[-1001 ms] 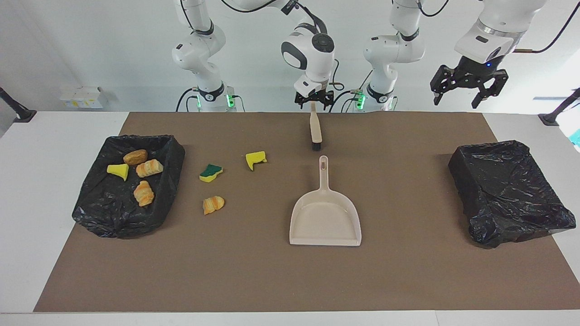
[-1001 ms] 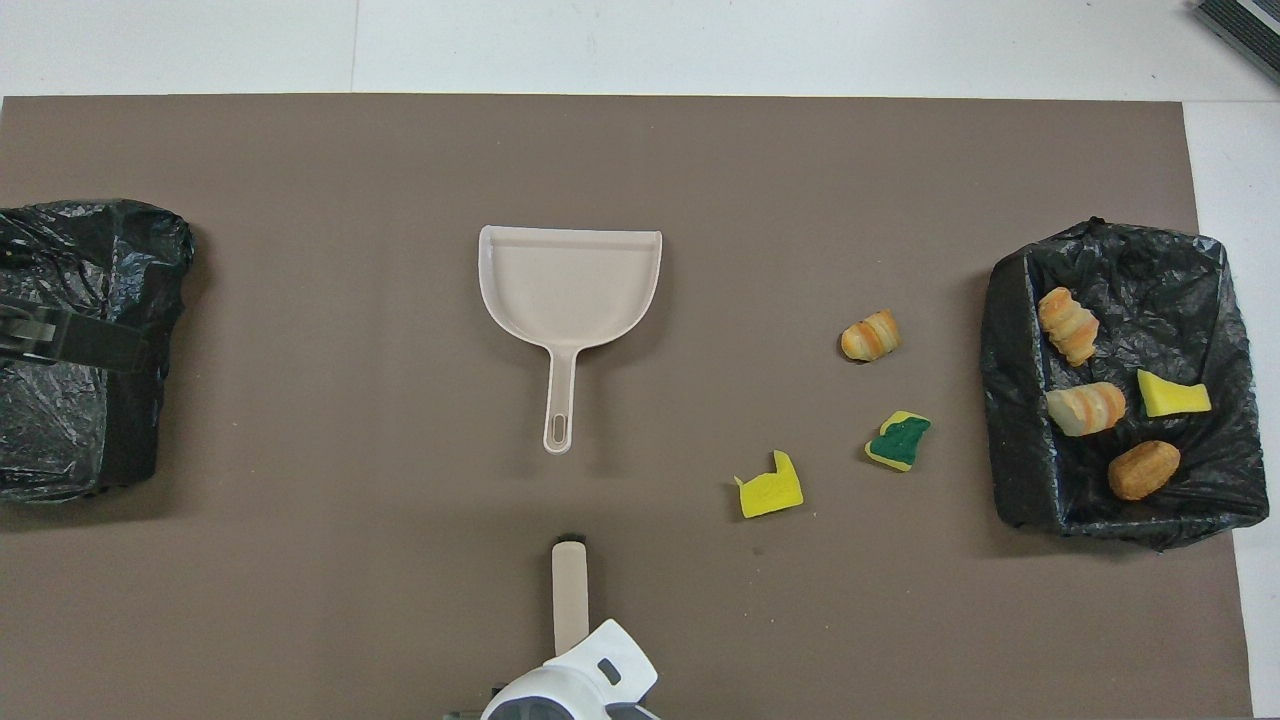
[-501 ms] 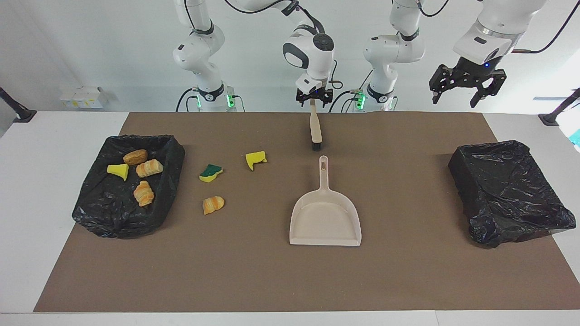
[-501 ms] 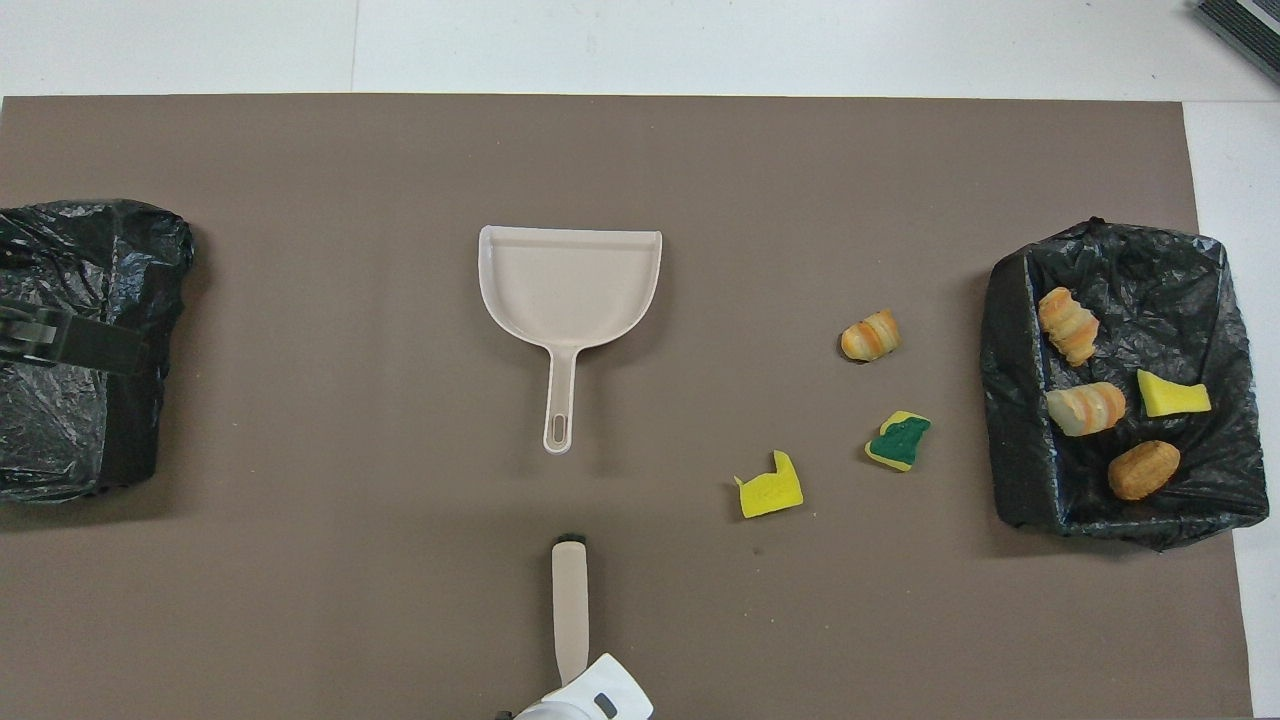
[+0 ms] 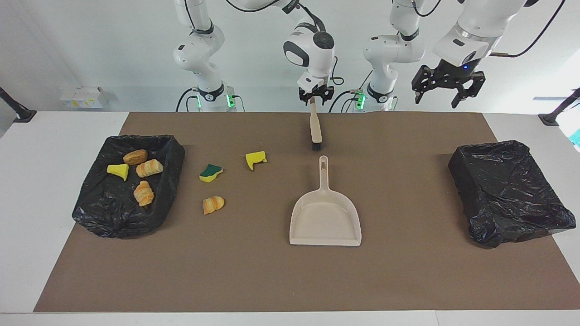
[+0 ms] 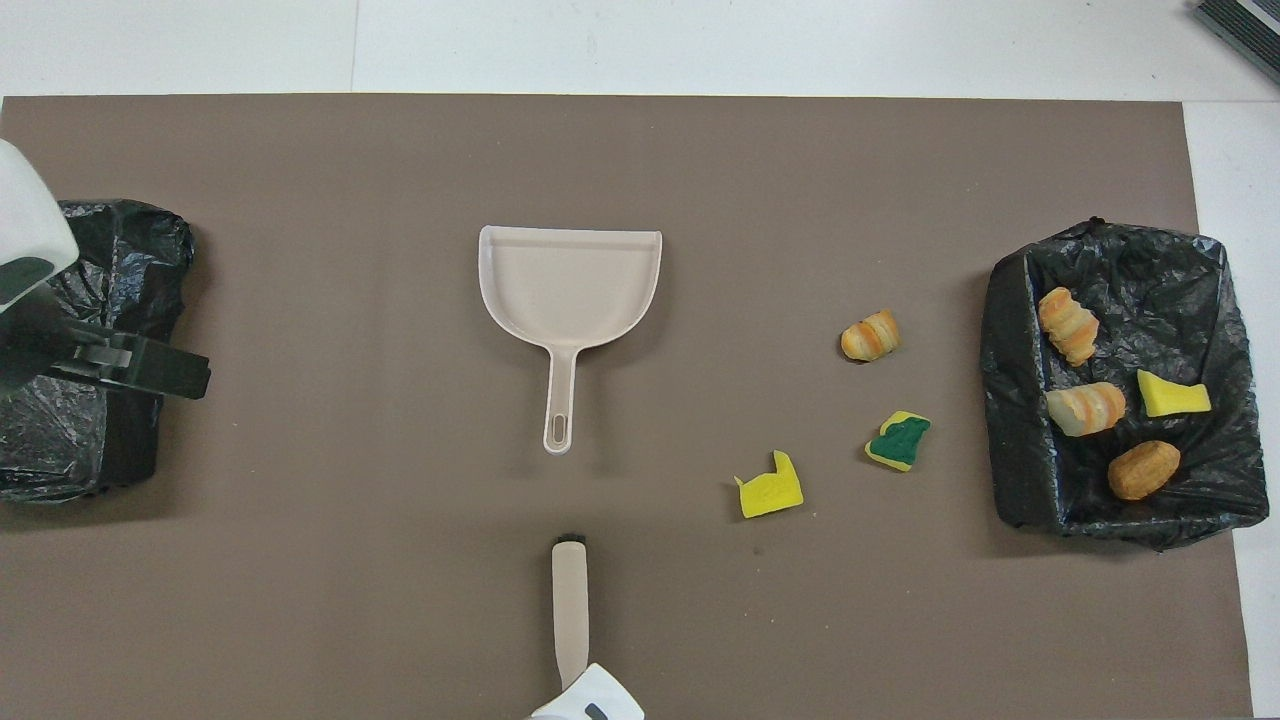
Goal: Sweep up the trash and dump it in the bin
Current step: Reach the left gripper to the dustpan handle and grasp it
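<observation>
Trash: you have three scraps loose on the table, yellow sponge piece (image 5: 255,159), green-and-yellow sponge (image 5: 210,172), bread chunk (image 5: 213,204) with its long axis across. Right end effector (image 5: 313,102) sits at the brush (image 5: 315,131) handle tip, grip unclear; left end effector (image 5: 440,93) hangs open, empty

I can read no text, label, brand, number or sign anywhere in either view from my station.
</observation>
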Robot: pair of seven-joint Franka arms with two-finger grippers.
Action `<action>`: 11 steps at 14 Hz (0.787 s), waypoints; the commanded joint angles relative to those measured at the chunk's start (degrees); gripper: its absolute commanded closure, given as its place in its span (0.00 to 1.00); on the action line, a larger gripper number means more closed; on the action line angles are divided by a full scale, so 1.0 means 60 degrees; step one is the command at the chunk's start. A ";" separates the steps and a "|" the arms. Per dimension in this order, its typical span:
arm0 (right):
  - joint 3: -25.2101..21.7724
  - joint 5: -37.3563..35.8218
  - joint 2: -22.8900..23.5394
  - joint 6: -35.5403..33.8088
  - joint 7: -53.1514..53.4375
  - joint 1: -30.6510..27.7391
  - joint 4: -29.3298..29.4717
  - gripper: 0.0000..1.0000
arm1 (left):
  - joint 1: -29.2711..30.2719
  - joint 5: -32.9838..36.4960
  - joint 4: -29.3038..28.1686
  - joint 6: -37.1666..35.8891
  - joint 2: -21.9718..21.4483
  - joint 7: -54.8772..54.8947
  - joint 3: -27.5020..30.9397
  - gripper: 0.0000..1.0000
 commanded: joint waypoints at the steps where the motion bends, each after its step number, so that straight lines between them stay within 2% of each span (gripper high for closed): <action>1: -0.0008 0.0444 -0.0367 0.0119 -0.0391 0.0008 -0.0381 0.46 | -0.1029 -0.0089 -0.1345 0.1328 -0.0256 -0.1197 0.0113 0.00; 2: -0.0008 0.0445 -0.0367 0.0090 -0.0391 0.0008 -0.0410 0.46 | -0.1483 -0.0089 -0.1668 0.1913 -0.0169 -0.1782 0.0113 0.00; 3: -0.0008 0.0445 -0.0367 0.0075 -0.0391 0.0008 -0.0411 0.50 | -0.1792 -0.0089 -0.2033 0.2485 -0.0095 -0.2339 0.0113 0.00; 4: -0.0008 0.0445 -0.0353 0.0075 -0.0391 0.0008 -0.0411 0.62 | -0.2129 -0.0089 -0.2385 0.3042 -0.0022 -0.2736 0.0113 0.00; 6: -0.0022 0.0430 -0.0250 -0.0114 -0.0376 -0.0094 -0.0265 0.94 | -0.2526 -0.0089 -0.2841 0.3835 0.0153 -0.3207 0.0113 0.00; 7: -0.0037 0.0416 -0.0192 -0.0275 -0.0405 -0.0211 -0.0206 1.00 | -0.2687 -0.0089 -0.2886 0.4099 0.0444 -0.3368 0.0113 0.00; 9: -0.0081 0.0284 -0.0191 -0.0495 -0.0362 -0.0358 -0.0162 1.00 | -0.3024 -0.0060 -0.2887 0.4786 0.1132 -0.3894 0.0113 0.00; 11: -0.0139 0.0255 -0.0337 -0.1020 -0.0187 -0.0591 0.0013 1.00 | -0.3565 0.0173 -0.2857 0.5606 0.2112 -0.4729 0.0128 0.00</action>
